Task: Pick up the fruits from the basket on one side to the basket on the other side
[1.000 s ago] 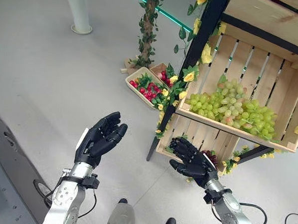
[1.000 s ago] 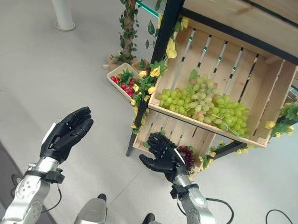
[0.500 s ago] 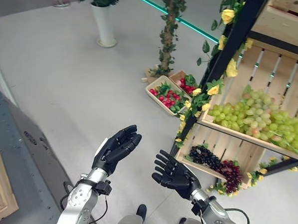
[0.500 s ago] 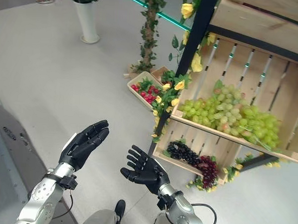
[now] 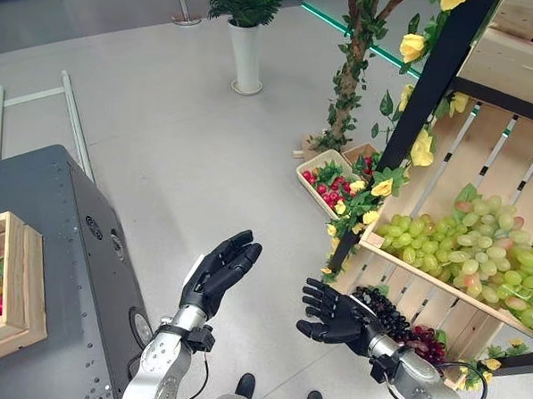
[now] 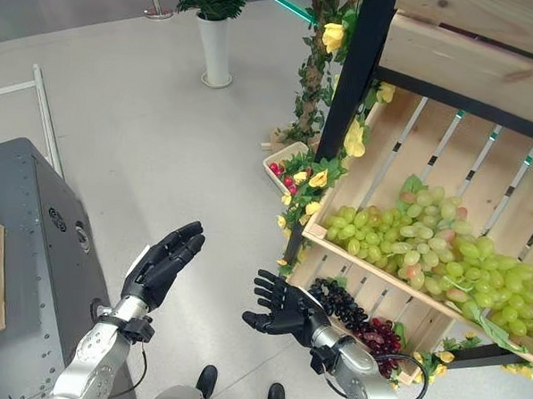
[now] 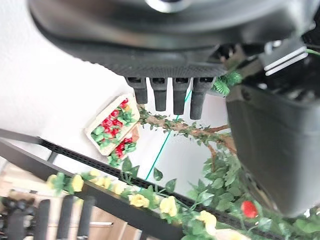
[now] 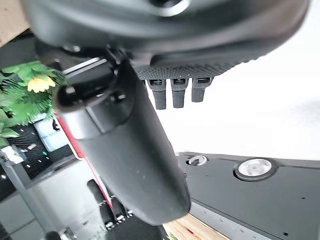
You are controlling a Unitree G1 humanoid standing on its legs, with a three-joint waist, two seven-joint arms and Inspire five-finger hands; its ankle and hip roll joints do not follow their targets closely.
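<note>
Grey floor [image 5: 163, 131] stretches across the room, with a wooden shelf stand on the right side trimmed in leaves and yellow flowers [image 5: 421, 149]. Green grapes [image 5: 465, 255] lie heaped in the slatted upper crate [image 5: 509, 168] of that stand, and dark grapes [image 5: 394, 318] lie in the lower crate [image 6: 382, 299] beneath it, with redder ones just beside them on the right. Farther off, on the floor at the foot of a vine-wrapped trunk [image 5: 349, 79], sits a small tray of red fruit [image 5: 326, 178]. On the near left, a wooden box [image 5: 12, 284] holding red fruit and leaves rests on a dark grey cabinet [image 5: 84, 270].

Both hands hang in the air above the floor, between the cabinet and the stand, and neither holds anything. Left hand [image 5: 216, 270] is raised with its fingers straight and together, pointing away and to the right. Right hand [image 5: 336, 315] has its fingers spread and relaxed, palm facing inward, just in front of the dark grapes without touching them. A white planter with a green plant [image 5: 246, 46] stands at the far end of the floor.
</note>
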